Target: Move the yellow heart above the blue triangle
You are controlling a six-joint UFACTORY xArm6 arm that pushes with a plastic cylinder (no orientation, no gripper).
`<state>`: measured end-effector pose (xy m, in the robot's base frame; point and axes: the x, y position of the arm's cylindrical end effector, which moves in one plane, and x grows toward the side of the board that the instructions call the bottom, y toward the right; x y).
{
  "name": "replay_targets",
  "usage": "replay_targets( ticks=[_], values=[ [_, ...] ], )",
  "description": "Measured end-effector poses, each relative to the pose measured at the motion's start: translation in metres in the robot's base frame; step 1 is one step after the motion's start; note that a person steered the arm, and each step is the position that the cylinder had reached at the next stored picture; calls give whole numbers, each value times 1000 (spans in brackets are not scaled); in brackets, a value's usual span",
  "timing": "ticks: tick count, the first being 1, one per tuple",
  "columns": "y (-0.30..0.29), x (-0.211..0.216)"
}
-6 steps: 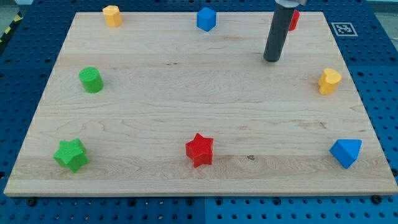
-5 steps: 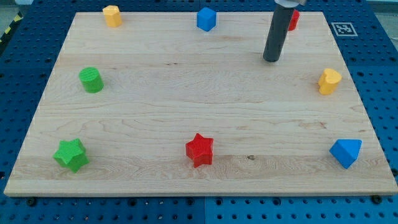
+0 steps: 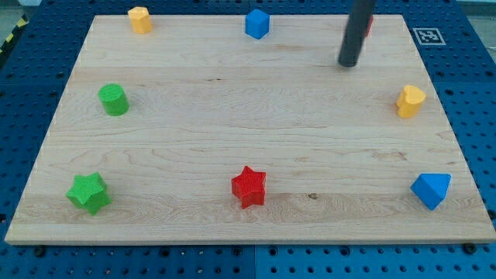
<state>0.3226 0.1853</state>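
The yellow heart (image 3: 411, 101) sits near the board's right edge, at mid height. The blue triangle (image 3: 431, 190) lies below it, near the bottom right corner. My tip (image 3: 349, 64) rests on the board up and to the left of the yellow heart, well apart from it. The rod hides most of a red block (image 3: 369, 25) at the top right.
A yellow block (image 3: 139, 19) sits at the top left and a blue cube (image 3: 256, 23) at the top middle. A green cylinder (image 3: 114, 99) is at the left, a green star (image 3: 88, 193) at the bottom left, a red star (image 3: 249, 187) at the bottom middle.
My tip has moved a little up and to the right, toward the board's top right. No block has moved.
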Motion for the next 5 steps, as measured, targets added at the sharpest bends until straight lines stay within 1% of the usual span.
replay_targets(
  ticks=[1,2,3,5],
  values=[
    [82,10],
    [157,57],
    [157,78],
    [117,84]
  ],
)
